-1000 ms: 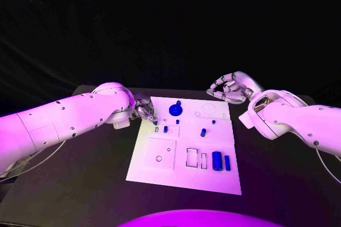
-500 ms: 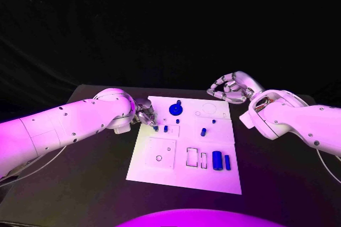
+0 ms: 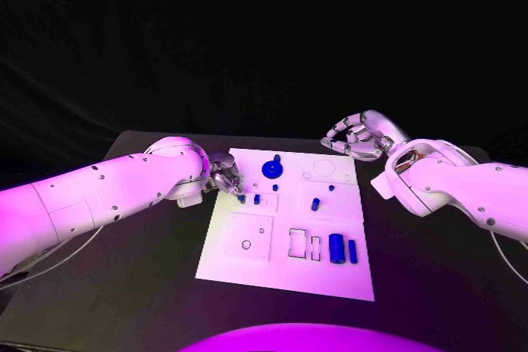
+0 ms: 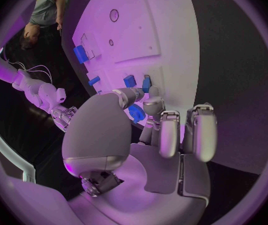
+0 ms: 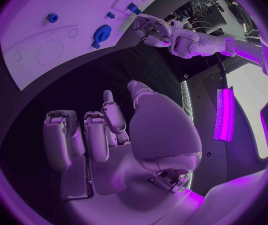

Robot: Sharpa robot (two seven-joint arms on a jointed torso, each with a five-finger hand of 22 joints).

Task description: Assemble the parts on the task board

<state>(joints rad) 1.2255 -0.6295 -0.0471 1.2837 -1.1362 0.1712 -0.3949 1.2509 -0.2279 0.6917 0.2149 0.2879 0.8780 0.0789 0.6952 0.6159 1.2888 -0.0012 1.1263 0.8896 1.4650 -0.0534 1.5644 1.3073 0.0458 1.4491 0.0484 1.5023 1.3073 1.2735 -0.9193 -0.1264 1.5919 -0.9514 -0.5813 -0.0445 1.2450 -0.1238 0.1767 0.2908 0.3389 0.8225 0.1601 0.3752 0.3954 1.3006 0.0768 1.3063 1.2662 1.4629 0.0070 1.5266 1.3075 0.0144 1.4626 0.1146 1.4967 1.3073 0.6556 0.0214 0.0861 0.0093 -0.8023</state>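
Observation:
The white task board [image 3: 281, 268] lies mid-table. On its far part sit a round blue part [image 3: 271, 170] and three small blue parts [image 3: 256, 200]; two blue cylinders [image 3: 336, 249] lie near the front right. My left hand [image 3: 226, 175] hovers over the board's left edge, fingers nearly shut, just beyond the leftmost small part [image 3: 240, 199]. In the left wrist view, my left hand [image 4: 134, 140] has a blue piece [image 4: 136, 113] showing past its thumb tip, gripped between thumb and finger. My right hand [image 3: 358, 137] hangs off the board's far right corner, fingers curled in on nothing [image 5: 121, 135].
Another small blue part [image 3: 315, 205] stands right of the board's middle. Empty outlined recesses [image 3: 297, 243] lie beside the cylinders. The black table [image 3: 132, 276] runs wide on both sides of the board; its far edge is close behind both hands.
My left arm has swung slightly, bringing the hand a little toward the board's front. The right hand has stayed put.

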